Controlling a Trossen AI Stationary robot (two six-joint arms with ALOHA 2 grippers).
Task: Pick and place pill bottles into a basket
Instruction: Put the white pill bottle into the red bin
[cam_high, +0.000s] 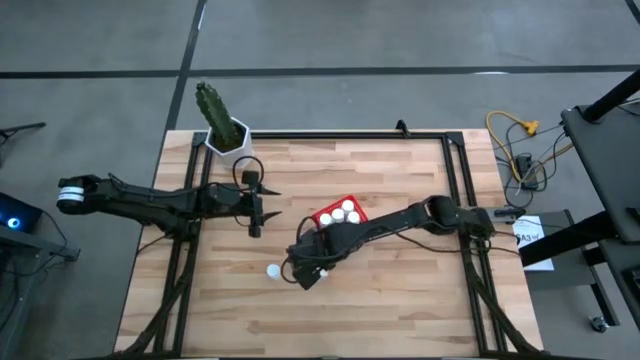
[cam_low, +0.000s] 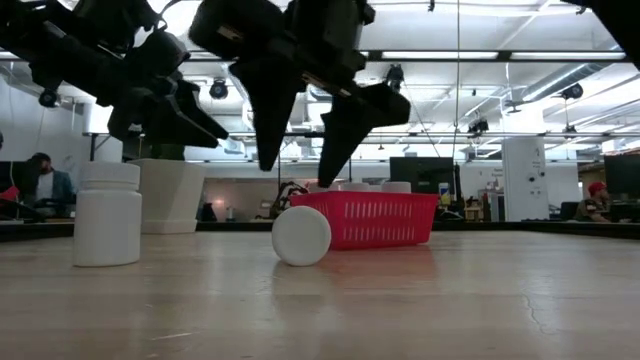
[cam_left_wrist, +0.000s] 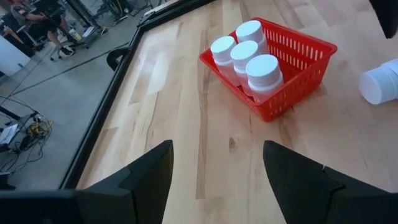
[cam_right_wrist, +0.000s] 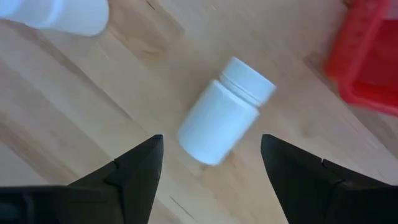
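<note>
A white pill bottle (cam_right_wrist: 224, 115) lies on its side on the wood table; it shows end-on in the low view (cam_low: 301, 235). My right gripper (cam_right_wrist: 211, 142) hangs open above it, fingers pointing down on either side, clear of it (cam_low: 300, 160). In the high view the gripper (cam_high: 305, 274) hides part of this bottle. Another pill bottle (cam_high: 272, 270) stands upright on its base nearby (cam_low: 107, 214). The red basket (cam_left_wrist: 298, 62) holds several upright bottles (cam_left_wrist: 263, 70). My left gripper (cam_high: 255, 212) waits open to the basket's left (cam_left_wrist: 214, 158).
A white hexagonal pot with a cactus (cam_high: 225, 132) stands at the table's far left corner. A black frame rail (cam_high: 340, 137) runs along the table's far and side edges. Bare wood (cam_high: 400, 300) lies near the front edge.
</note>
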